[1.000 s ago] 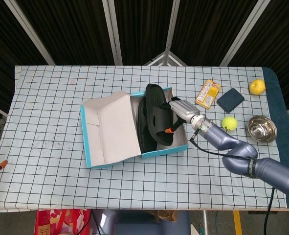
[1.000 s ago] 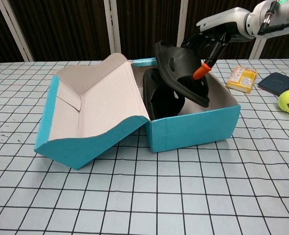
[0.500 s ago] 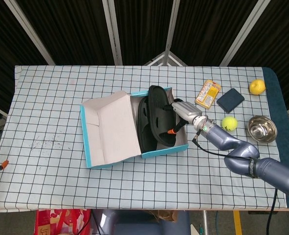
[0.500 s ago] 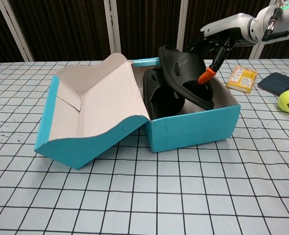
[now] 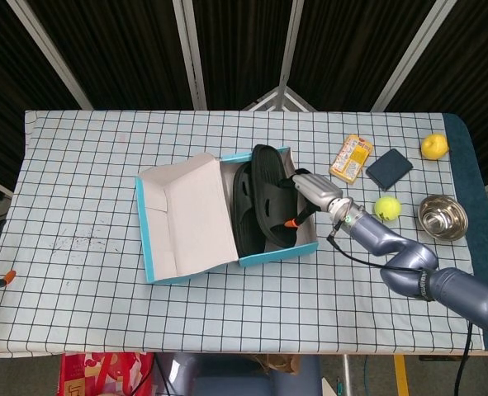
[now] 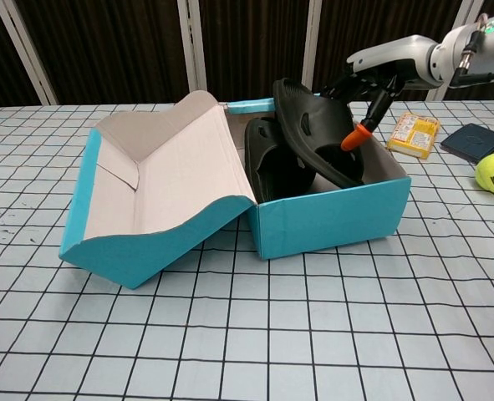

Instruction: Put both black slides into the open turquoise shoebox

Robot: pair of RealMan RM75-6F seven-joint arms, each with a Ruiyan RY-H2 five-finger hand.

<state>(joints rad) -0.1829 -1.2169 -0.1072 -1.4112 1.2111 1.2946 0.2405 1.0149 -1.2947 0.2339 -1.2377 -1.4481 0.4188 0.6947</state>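
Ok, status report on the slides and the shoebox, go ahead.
Right hand holds second slide, tilted, partly over shoebox rim. First slide inside. Left hand partly in view. Nothing blocking.

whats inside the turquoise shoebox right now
Two black slides: one slide lies lower against the lid side; the second slide leans tilted over it, its top above the shoebox rim, the right hand at it. The box floor beneath is hidden.
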